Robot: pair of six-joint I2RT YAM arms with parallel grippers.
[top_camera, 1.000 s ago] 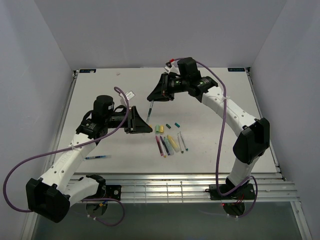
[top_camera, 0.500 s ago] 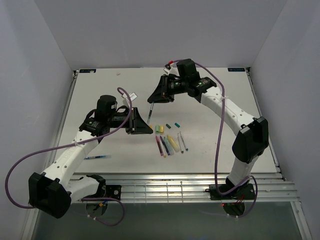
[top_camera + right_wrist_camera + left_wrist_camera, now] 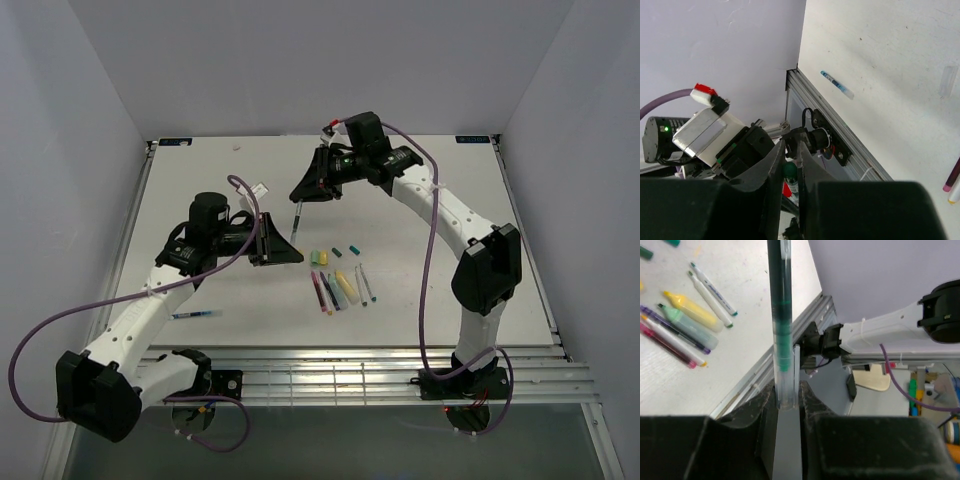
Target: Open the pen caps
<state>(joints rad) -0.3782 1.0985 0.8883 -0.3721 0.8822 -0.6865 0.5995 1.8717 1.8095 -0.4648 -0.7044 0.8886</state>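
Pen caps (image 3: 320, 258): where are they on your screen?

I see a few loose ones lying on the table (image 3: 200, 200), just beyond the row of pens (image 3: 340, 290), right of centre.

And your arms?

My right arm rises from its base, bends at the elbow and reaches far left over mid-table. The right gripper (image 3: 302, 196) tilts downward, clenched on the upper barrel of the teal pen (image 3: 780, 300).

The left one?

It lies low, forearm running toward centre, wrist turned right. The left gripper (image 3: 785, 399) pinches that pen's clear lower end, clip showing.
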